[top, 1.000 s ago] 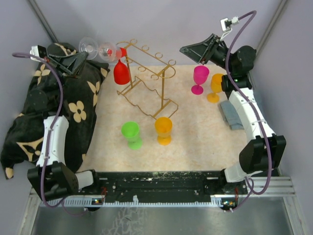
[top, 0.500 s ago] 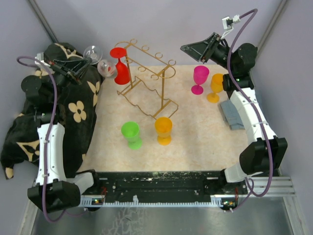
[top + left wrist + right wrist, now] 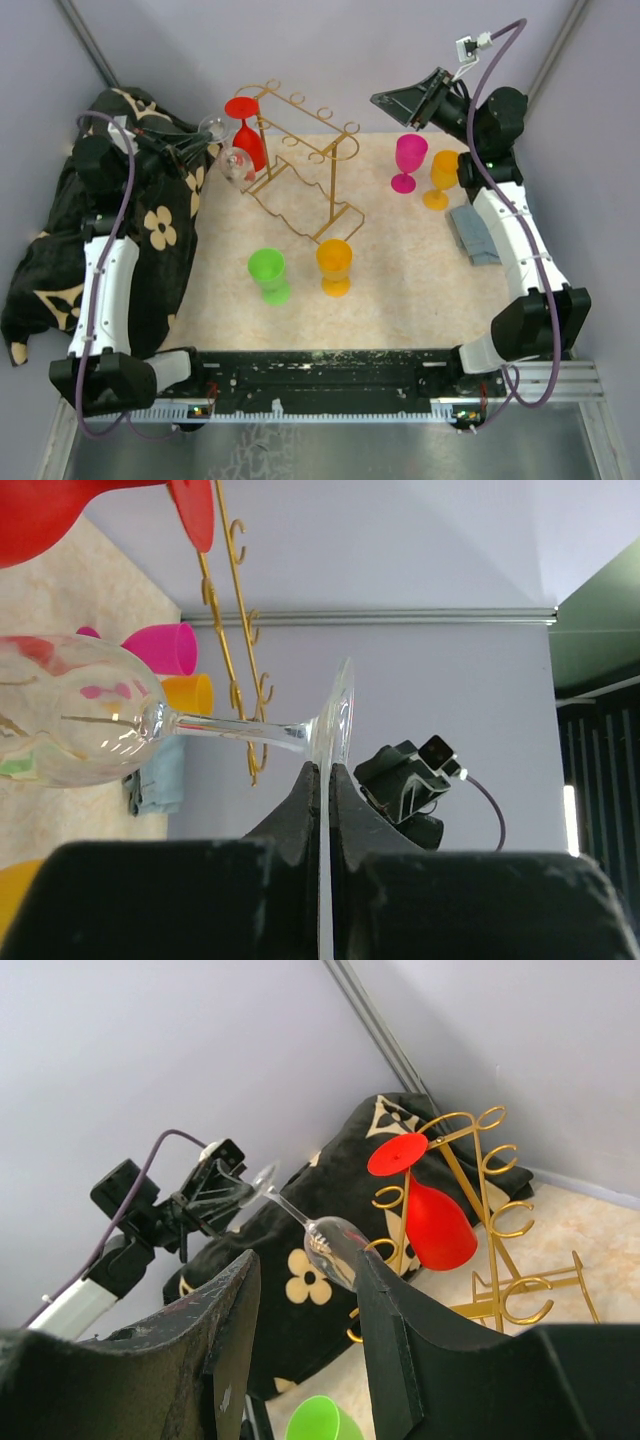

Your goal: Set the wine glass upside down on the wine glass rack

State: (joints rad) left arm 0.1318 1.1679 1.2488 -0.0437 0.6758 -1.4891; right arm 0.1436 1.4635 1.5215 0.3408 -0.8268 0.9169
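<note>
A clear wine glass hangs tilted just left of the gold wire wine glass rack. My left gripper is shut on the rim of its foot. In the left wrist view the fingers pinch the foot's edge, and stem and bowl stretch left towards the rack's loops. A red glass hangs upside down on the rack's left end. My right gripper is held high at the back right, open and empty. Past it, the right wrist view shows the clear glass beside the red glass.
A black cloth with cream flowers covers the left side. A green cup and an orange cup stand in front of the rack. A pink glass, an orange glass and a grey-blue cloth are on the right.
My left arm has carried the clear glass right and down, from behind the cloth to the rack's left end, with the bowl now lower than the foot. The right arm has barely moved.
</note>
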